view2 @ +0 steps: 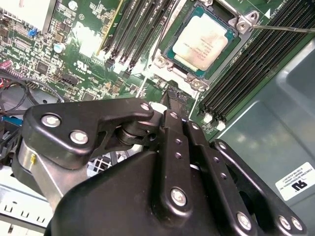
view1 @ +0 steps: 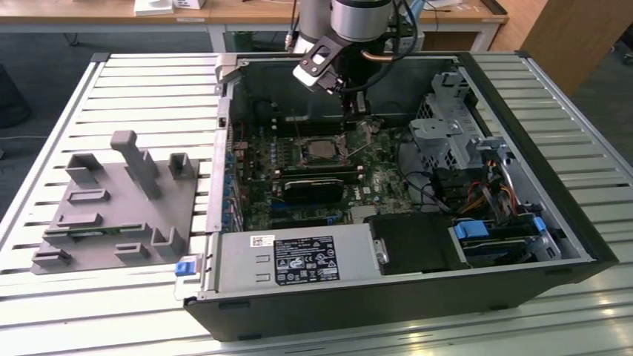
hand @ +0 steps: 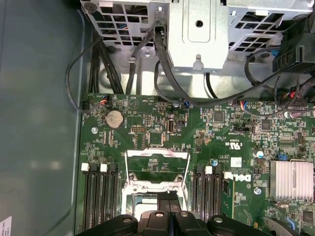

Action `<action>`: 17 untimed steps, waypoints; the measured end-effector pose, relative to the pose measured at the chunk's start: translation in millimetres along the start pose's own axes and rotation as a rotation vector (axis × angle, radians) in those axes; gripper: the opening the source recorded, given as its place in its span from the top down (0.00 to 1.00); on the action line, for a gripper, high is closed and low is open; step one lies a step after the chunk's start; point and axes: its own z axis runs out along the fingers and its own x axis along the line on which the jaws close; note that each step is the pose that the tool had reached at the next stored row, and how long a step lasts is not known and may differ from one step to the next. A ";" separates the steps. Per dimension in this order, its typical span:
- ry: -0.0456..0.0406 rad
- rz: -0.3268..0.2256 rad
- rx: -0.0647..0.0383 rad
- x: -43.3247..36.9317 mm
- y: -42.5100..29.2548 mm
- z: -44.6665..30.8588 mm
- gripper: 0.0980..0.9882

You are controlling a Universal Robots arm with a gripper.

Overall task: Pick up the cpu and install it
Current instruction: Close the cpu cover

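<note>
Jaws clenched on nothing, the gripper [view2: 172, 96] hangs just beside the socket [view2: 194, 82] seating the cpu [view1: 319, 150], centre of the exterior view; keep tip contact light, vertical, clear of the memory slots [view2: 256, 73].

You see the gripper [hand: 168, 197], jaws pressed together, over the open socket [hand: 147, 189] between memory slots [hand: 101, 196] on the motherboard [hand: 206, 132]. Coin cell [hand: 114, 118], heatsink [hand: 294, 179], drive cage [hand: 199, 34] and black cables [hand: 147, 64] lie beyond.

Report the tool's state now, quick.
Tool: closed, nothing gripped. The cpu lies in its socket, not in the tool's grip.
</note>
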 end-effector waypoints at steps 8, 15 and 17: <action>0.0000 0.000 0.000 0.0 1.6 0.1 0.99; 0.0000 0.000 0.000 -0.1 2.9 0.2 0.99; 0.0000 0.000 0.000 -0.1 3.3 0.2 0.99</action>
